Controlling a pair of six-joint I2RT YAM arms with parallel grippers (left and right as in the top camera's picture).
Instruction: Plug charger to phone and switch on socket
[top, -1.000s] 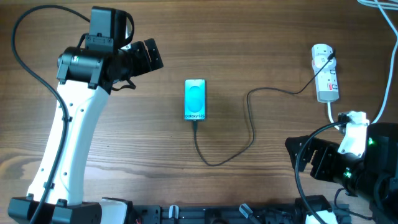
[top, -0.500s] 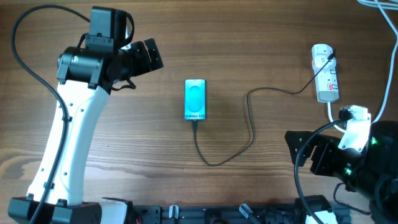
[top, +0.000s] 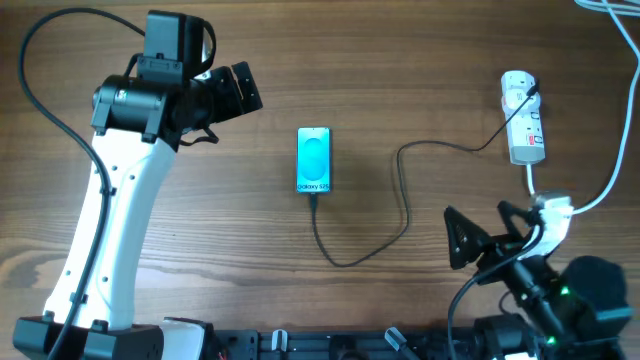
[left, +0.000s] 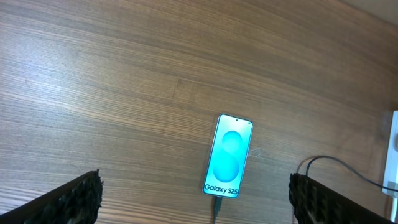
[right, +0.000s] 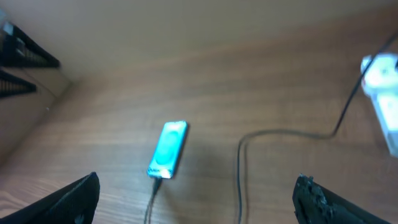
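The phone (top: 313, 159) lies flat at the table's middle, its screen lit cyan, with the charger (top: 400, 190) cable's tip in its near end. The thin black cable loops right to a black plug in the white socket (top: 523, 130) at the far right. My left gripper (top: 238, 90) is open and empty, up left of the phone. My right gripper (top: 478, 238) is open and empty near the front right, below the socket. The left wrist view shows the phone (left: 228, 155) and cable between open fingers. The right wrist view, blurred, shows the phone (right: 168, 149), charger (right: 249, 140) and socket (right: 382, 74).
The socket's thick white lead (top: 615, 150) runs down the right edge to my right arm. A black robot cable (top: 60, 100) arcs by the left arm. Black hardware lines the table's front edge (top: 320, 345).
My right arm has swung and tilted, its gripper moving left along the front right. The left arm, phone, charger and socket have not moved.
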